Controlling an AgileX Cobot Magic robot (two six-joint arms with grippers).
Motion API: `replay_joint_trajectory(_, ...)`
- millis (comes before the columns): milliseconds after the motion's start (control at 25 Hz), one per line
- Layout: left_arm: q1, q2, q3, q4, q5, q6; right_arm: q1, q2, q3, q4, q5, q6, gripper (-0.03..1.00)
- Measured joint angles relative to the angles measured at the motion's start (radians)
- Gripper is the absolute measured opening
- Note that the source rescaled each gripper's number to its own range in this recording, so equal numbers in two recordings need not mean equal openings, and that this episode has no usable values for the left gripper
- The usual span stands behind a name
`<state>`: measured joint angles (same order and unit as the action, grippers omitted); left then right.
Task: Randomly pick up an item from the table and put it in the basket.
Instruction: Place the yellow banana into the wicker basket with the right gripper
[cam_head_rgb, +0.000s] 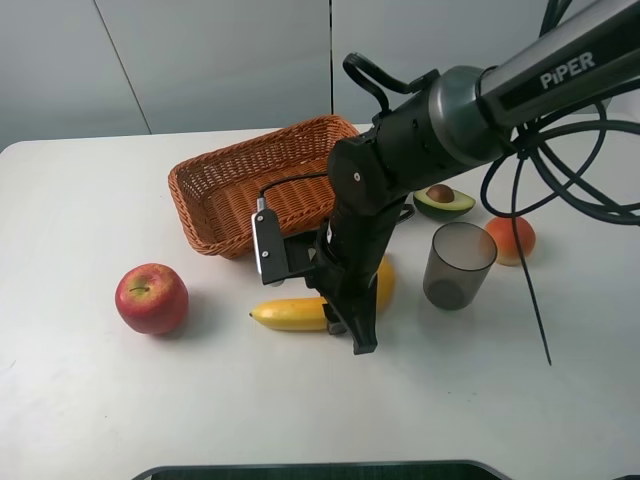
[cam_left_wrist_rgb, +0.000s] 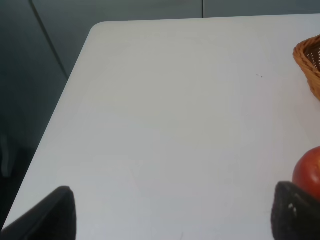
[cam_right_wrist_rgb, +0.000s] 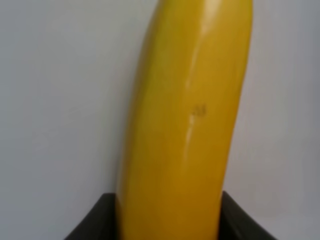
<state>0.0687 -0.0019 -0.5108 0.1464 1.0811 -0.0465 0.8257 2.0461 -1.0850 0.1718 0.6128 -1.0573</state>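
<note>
Gripping the banana (cam_head_rgb: 290, 314) on the table (cam_head_rgb: 80, 400), the right claw (cam_head_rgb: 348, 322) stands between apple (cam_head_rgb: 151, 298) and cup (cam_head_rgb: 458, 265).

Exterior high view: bright, even, diffuse light from above; the table (cam_head_rgb: 90, 400) reads near white and focus is sharp throughout. Soft, short shadows sit close beside the apple (cam_head_rgb: 151, 297) and the grey cup (cam_head_rgb: 458, 265); a small highlight shows on the apple's top. Left wrist view: dimmer, grey cast, tabletop shading darker toward the camera; the left gripper (cam_left_wrist_rgb: 172, 215) fingertips (cam_left_wrist_rgb: 295, 212) are dark, soft-edged blurs. Right wrist view: the banana (cam_right_wrist_rgb: 185, 125) runs down the middle of the frame, slightly soft, with pale glare streaks along its length; the right gripper (cam_right_wrist_rgb: 170, 222) fingers (cam_right_wrist_rgb: 92, 225) are underexposed, flat black.
</note>
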Motion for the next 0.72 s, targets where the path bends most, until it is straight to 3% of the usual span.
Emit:
replay_joint_trajectory(320,0.000,0.000,0.000,0.000,0.000,0.000,0.000,-0.085,0.000,-0.004,0.065,0.096,0.01)
replay_joint_trajectory(720,0.000,0.000,0.000,0.000,0.000,0.000,0.000,-0.268,0.000,-0.002,0.172,0.329,0.01)
